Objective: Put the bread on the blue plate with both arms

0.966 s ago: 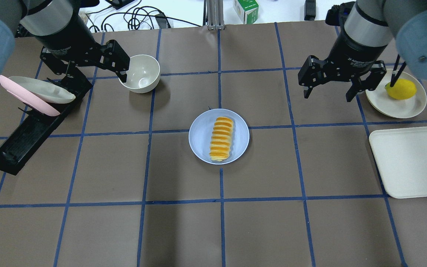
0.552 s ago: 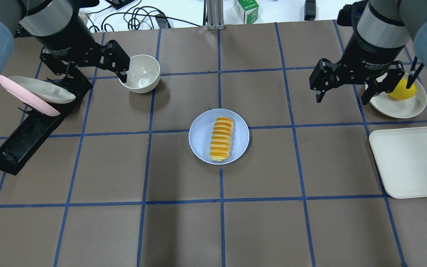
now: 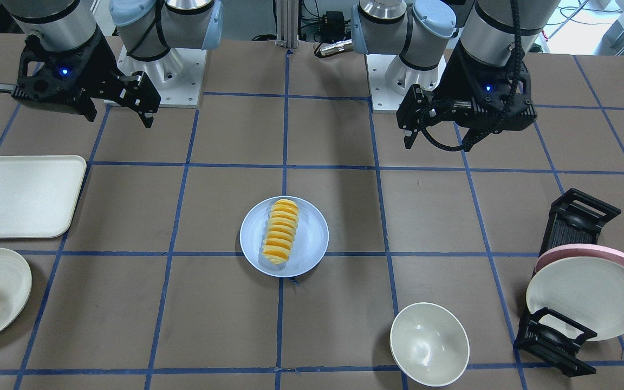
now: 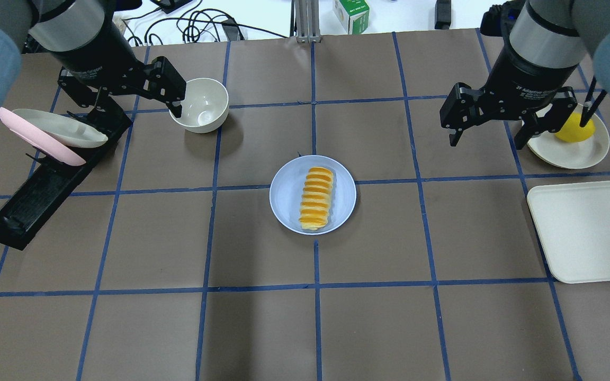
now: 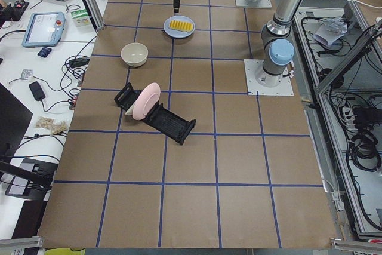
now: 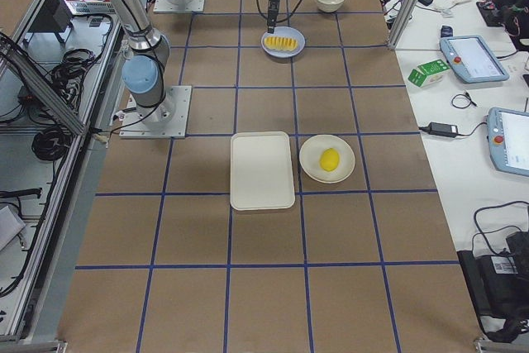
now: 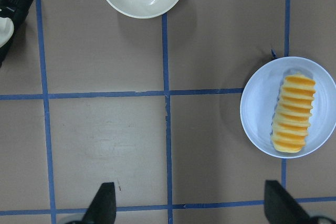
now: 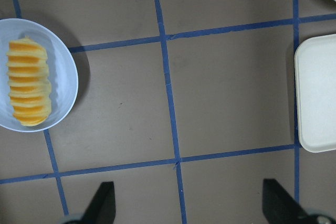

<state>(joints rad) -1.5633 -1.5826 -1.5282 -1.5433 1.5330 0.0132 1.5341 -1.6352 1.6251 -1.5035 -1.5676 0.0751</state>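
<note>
The bread [image 4: 316,198], a row of orange-topped slices, lies on the blue plate [image 4: 289,196] at the table's middle. It also shows in the front view [image 3: 280,232] on the plate [image 3: 312,238] and in both wrist views [image 7: 293,113] [image 8: 29,81]. My left gripper [image 4: 130,108] hangs open and empty at the back left, beside a cream bowl. My right gripper [image 4: 485,142] hangs open and empty at the back right, beside the fruit plate. Both are well above the table and far from the bread.
A cream bowl [image 4: 200,104] stands at the back left. A black dish rack [image 4: 35,196] holds a pink plate [image 4: 45,148] and a cream plate. A cream plate [image 4: 575,153] with a yellow fruit [image 4: 570,131] and a cream tray [image 4: 591,227] are at the right.
My right gripper has moved a little to the right and towards the front, then stopped. My left arm, the bread and the plate have not moved.
</note>
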